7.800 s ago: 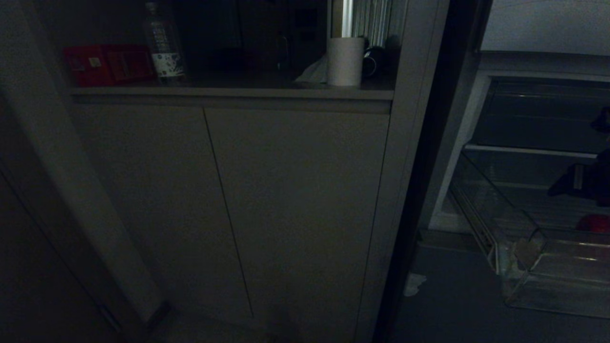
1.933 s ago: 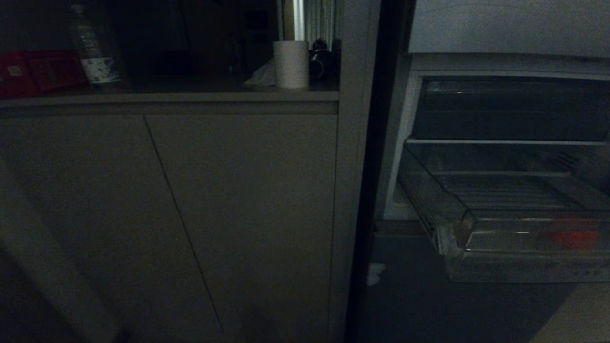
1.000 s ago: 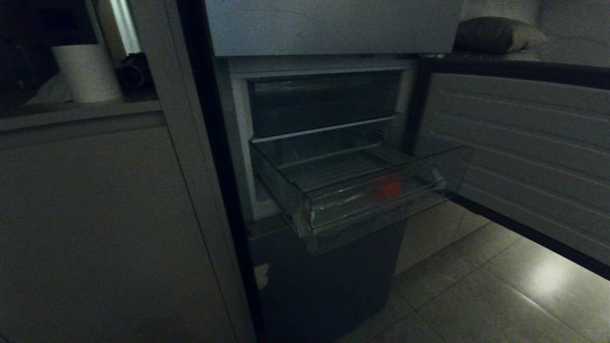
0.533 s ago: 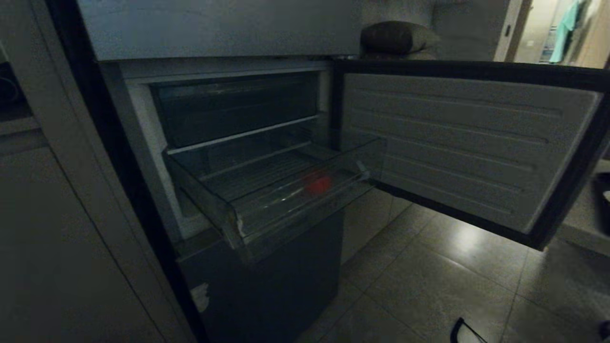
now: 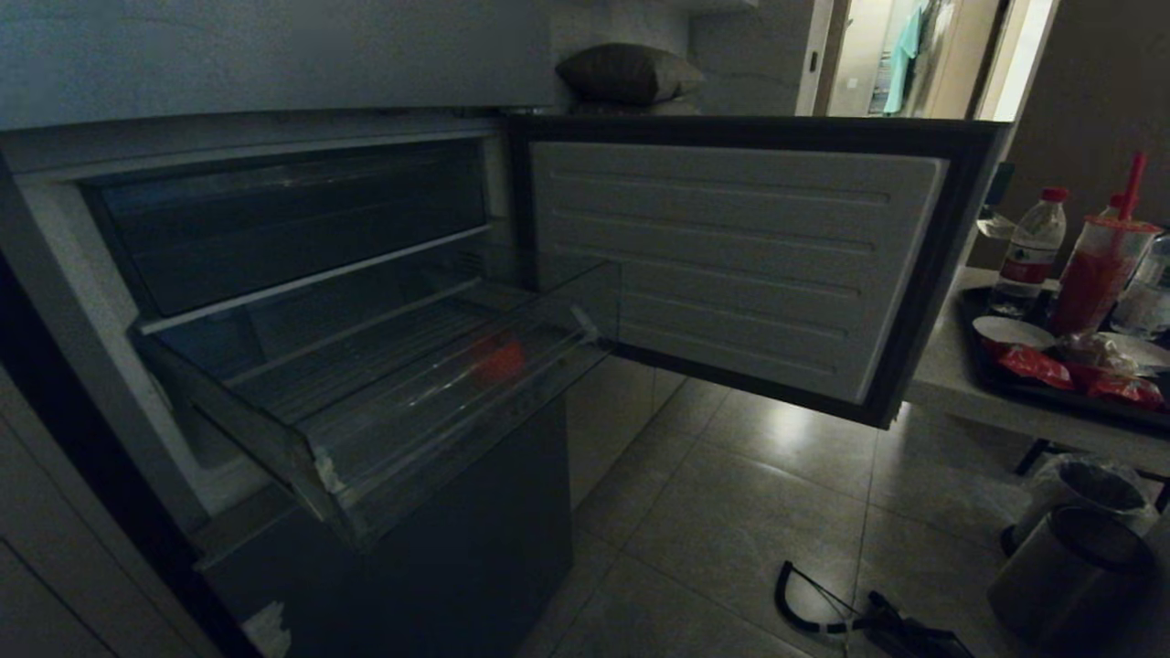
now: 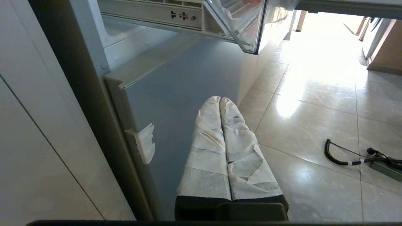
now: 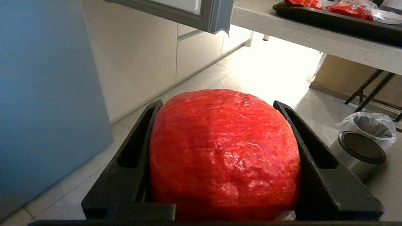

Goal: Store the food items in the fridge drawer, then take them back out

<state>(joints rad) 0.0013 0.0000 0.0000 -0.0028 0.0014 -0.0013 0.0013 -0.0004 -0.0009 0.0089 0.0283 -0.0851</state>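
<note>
While the right gripper (image 7: pixel 220 106) is clamping a round, glossy, bumpy red food item (image 7: pixel 224 153) between its black fingers (image 7: pixel 132 163), low above the tiled floor (image 7: pixel 251 72), the left gripper (image 6: pixel 220 99) is hanging closed, its white-wrapped fingers pressed together before the grey-blue fridge (image 6: pixel 188 81). Farther off, a second red food item (image 5: pixel 496 361) is lying in the ribbed, clear-plastic fridge drawer (image 5: pixel 439 439), which is standing pulled out, well apart from both grippers.
</note>
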